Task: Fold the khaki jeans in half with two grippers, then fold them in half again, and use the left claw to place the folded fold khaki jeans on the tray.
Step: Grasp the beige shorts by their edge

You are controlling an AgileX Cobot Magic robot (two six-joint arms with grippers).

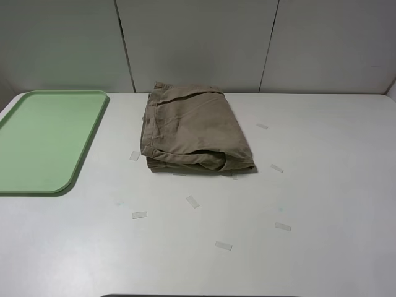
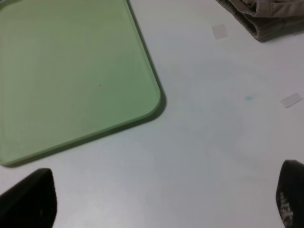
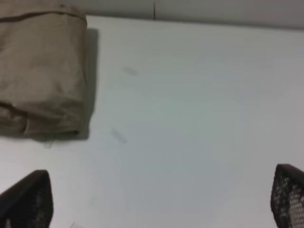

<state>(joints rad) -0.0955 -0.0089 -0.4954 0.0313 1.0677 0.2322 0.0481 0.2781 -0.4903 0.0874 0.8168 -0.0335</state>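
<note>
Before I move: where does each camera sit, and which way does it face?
Exterior high: mounted high, looking down at khaki jeans and tray; no arm shows.
Left wrist: on the left arm, facing tray corner and jeans edge; left tool open.
Right wrist: on the right arm, facing the jeans' side; right tool open.
All three share the jeans.

The left gripper (image 2: pixel 159 202) hangs wide open over the white bench (image 2: pixel 213 152). The green tray (image 2: pixel 71 71) lies well apart from the khaki jeans (image 2: pixel 266 16), with a tape scrap (image 2: pixel 219 31) near the jeans.
</note>
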